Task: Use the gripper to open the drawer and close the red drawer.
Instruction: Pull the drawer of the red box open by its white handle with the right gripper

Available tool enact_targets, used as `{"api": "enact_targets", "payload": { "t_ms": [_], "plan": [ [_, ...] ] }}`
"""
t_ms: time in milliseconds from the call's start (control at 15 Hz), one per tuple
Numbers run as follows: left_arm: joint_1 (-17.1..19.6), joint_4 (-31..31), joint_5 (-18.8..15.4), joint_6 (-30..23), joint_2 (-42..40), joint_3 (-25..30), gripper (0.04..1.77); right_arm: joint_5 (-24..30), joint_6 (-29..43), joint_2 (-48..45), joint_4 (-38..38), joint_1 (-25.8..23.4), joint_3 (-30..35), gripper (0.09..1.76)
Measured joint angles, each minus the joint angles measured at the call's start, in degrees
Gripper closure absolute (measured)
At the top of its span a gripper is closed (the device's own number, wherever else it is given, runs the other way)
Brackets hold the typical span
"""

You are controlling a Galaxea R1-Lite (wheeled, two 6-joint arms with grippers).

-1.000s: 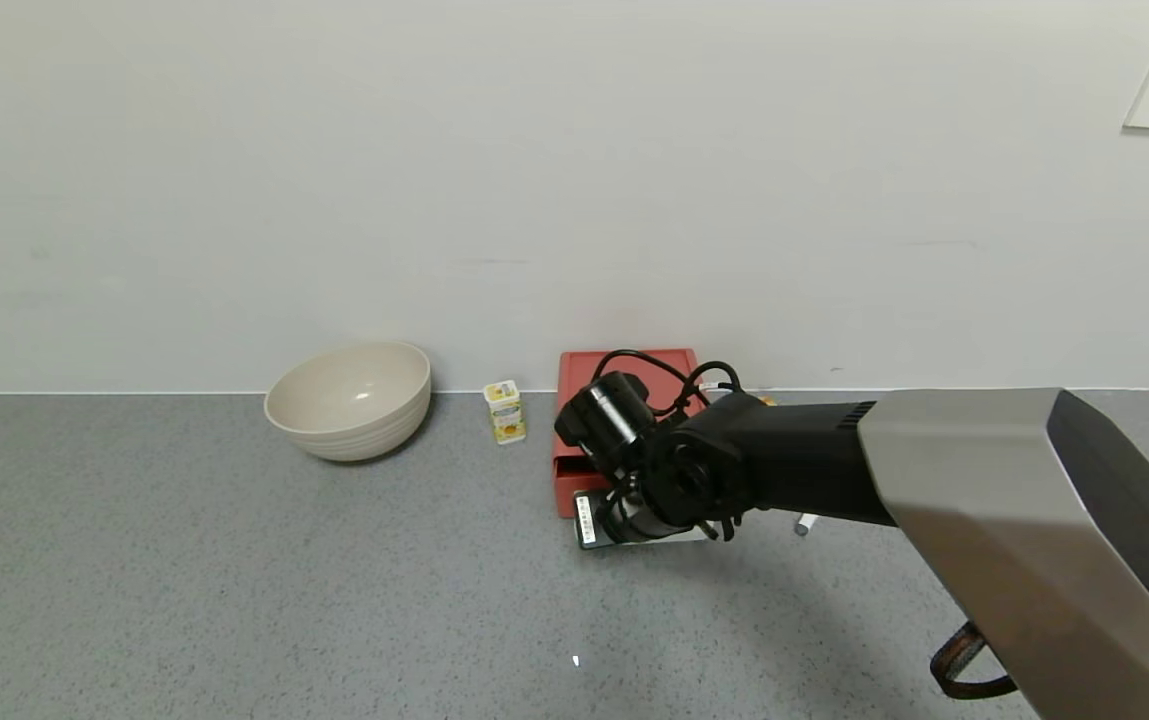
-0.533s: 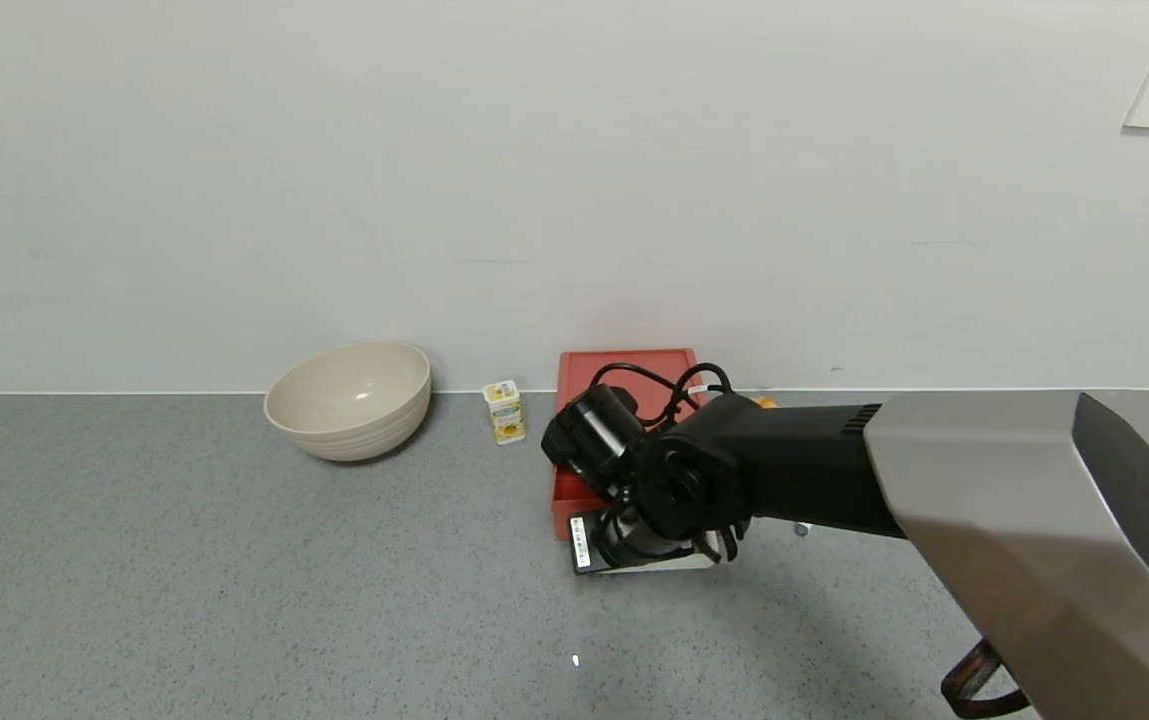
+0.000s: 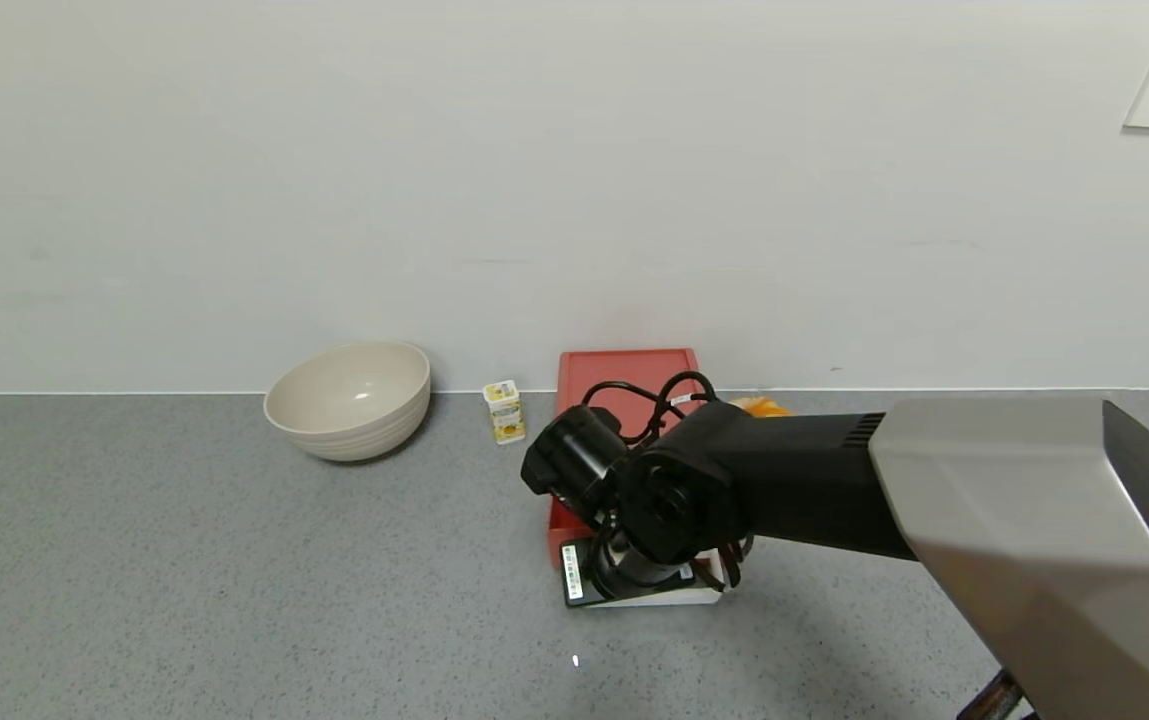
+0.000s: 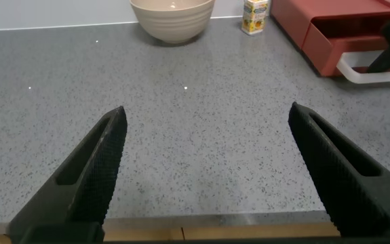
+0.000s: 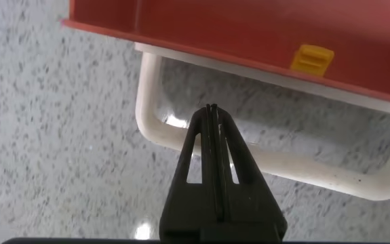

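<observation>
The dusty-red drawer box (image 3: 624, 375) stands by the back wall, its tray slid partly out toward me. It also shows in the left wrist view (image 4: 330, 34). My right gripper (image 5: 211, 108) is shut with its fingers pressed together, the tips hooked inside the white loop handle (image 5: 150, 102) and clamping nothing. In the head view the right wrist (image 3: 634, 575) covers the tray front, and the handle (image 3: 654, 600) shows under it. My left gripper (image 4: 207, 112) is open and empty, parked in the air near the table's front edge.
A beige bowl (image 3: 349, 400) and a small yellow carton (image 3: 505, 411) stand left of the drawer by the wall. Something orange (image 3: 759, 405) lies behind the right arm. A yellow clip (image 5: 311, 59) sits on the tray front. The table is grey speckled stone (image 3: 234, 580).
My right arm has moved toward me with its fingers in the handle loop. The tray has slid further out of the red box.
</observation>
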Motion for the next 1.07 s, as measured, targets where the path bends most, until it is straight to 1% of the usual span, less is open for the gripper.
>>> {"api": "enact_targets", "payload": {
  "t_ms": [267, 667, 800, 1067],
  "plan": [
    [0.0, 0.0, 0.0, 0.0, 0.0, -0.1, 0.09, 1.9, 1.7, -1.2, 2.6, 0.9, 0.2, 1.73],
    [0.0, 0.0, 0.0, 0.0, 0.0, -0.1, 0.09, 1.7, 2.4, -2.4, 2.3, 1.7, 3.3, 1.73],
    [0.0, 0.0, 0.0, 0.0, 0.0, -0.1, 0.09, 2.8, 4.1, -2.6, 2.5, 2.0, 3.6, 1.73],
    [0.0, 0.0, 0.0, 0.0, 0.0, 0.0, 0.09, 3.1, 6.1, -3.1, 2.7, 2.7, 4.2, 1.73]
  ]
}}
